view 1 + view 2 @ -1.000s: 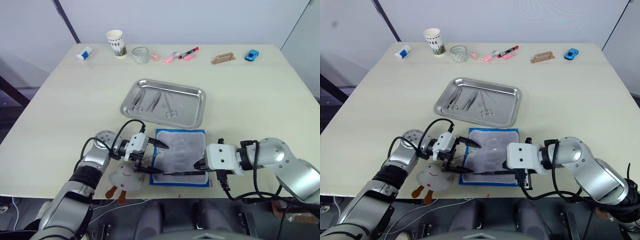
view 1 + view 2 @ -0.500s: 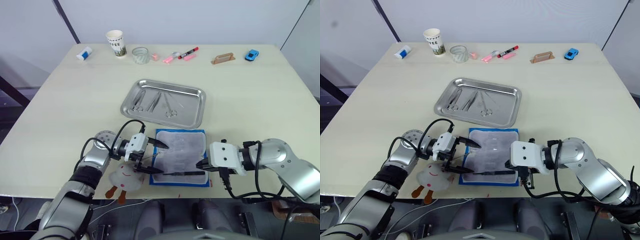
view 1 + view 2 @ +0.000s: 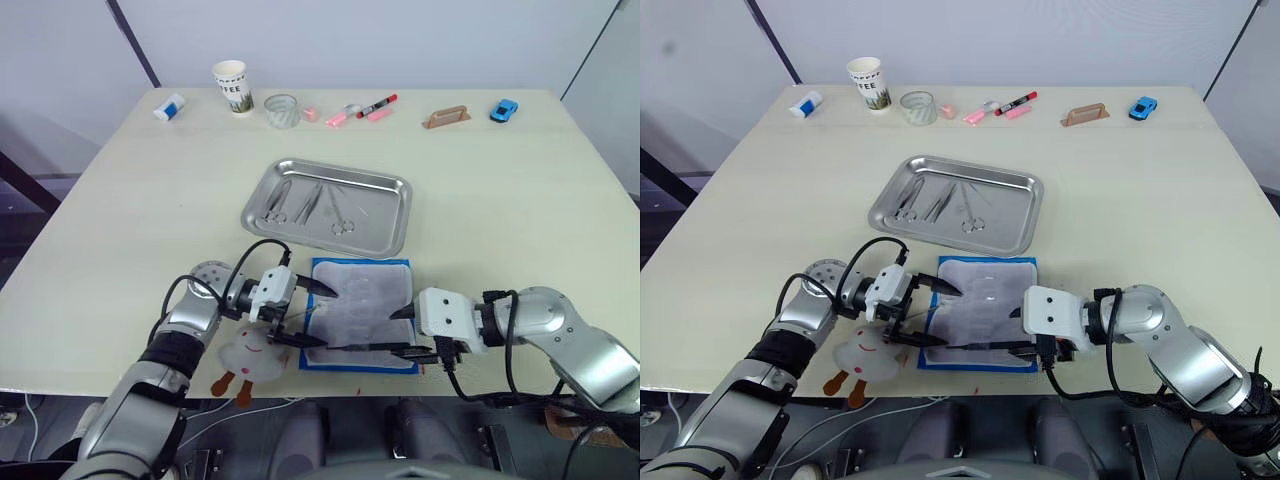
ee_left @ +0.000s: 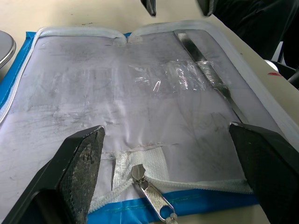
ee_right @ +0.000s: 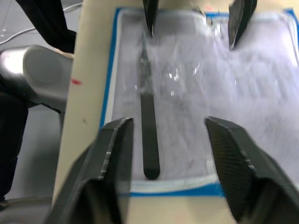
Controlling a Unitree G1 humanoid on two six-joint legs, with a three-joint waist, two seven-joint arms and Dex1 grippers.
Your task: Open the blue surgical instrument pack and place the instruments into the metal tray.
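Note:
The blue surgical instrument pack (image 3: 362, 300) lies unzipped and flat near the table's front edge, grey-white lining up. One slim dark instrument (image 5: 148, 116) rests on the lining along the pack's near side. Behind it, the metal tray (image 3: 400, 215) holds a few instruments (image 3: 310, 205) in its left half. My left gripper (image 3: 322, 316) is open at the pack's left edge, its fingers (image 4: 79, 158) straddling the zipper pull (image 4: 152, 196). At the pack's right edge my right gripper (image 3: 398, 333) is open, with the instrument's end between its fingers (image 5: 114, 158), not touching them.
A white plush toy (image 3: 250, 360) lies under my left wrist at the front edge. Along the far edge stand a small bottle (image 3: 168, 106), a paper cup (image 3: 231, 86), a glass (image 3: 281, 110), markers (image 3: 365, 108), a wooden piece (image 3: 446, 117) and a blue toy car (image 3: 504, 109).
My right gripper has shifted slightly toward the front edge and its fingers now stand wider apart around the instrument's end. The left arm, pack and tray have not moved.

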